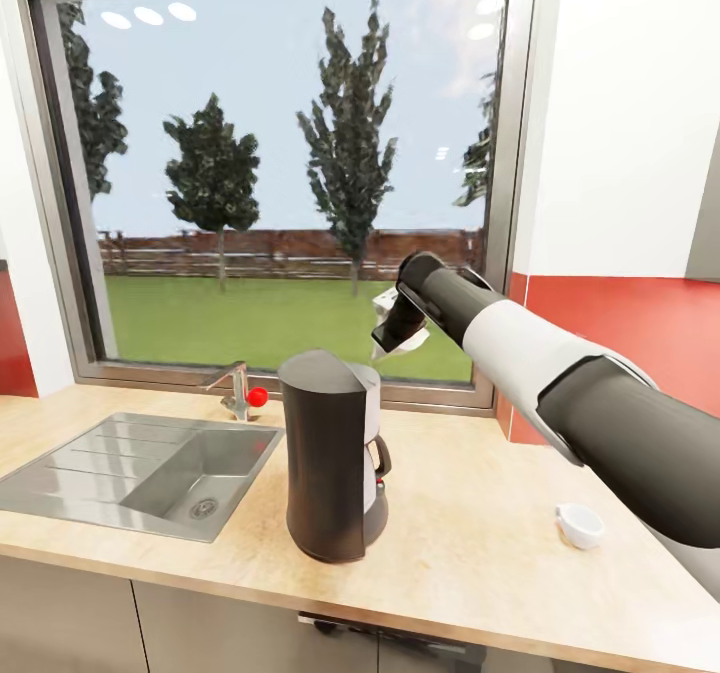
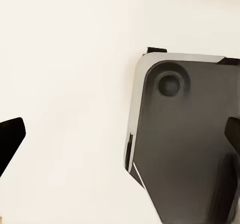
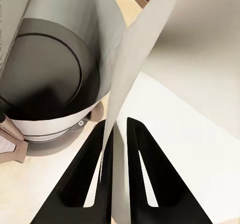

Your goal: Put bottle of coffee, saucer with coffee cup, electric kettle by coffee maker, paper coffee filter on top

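The tall dark grey coffee maker (image 1: pixel 331 453) stands on the light wood-grain countertop (image 1: pixel 470 543), just right of the sink. My right gripper (image 1: pixel 393 337) hangs above and slightly behind its top, shut on the white paper coffee filter (image 1: pixel 408 345). In the right wrist view the black fingers (image 3: pixel 90 174) pinch the filter (image 3: pixel 145 49), with the machine's round dark top (image 3: pixel 47 74) beneath and to one side. A small white coffee cup (image 1: pixel 580 525) sits on the counter to the right. My left gripper (image 2: pixel 120 139) is open, facing a pale surface and a dark grey panel (image 2: pixel 190 144).
A steel sink (image 1: pixel 140 473) with a tap and red knob (image 1: pixel 257 396) is set into the counter at the left. A large window (image 1: pixel 280 173) runs behind it. A red and white wall (image 1: pixel 640 323) closes the right side.
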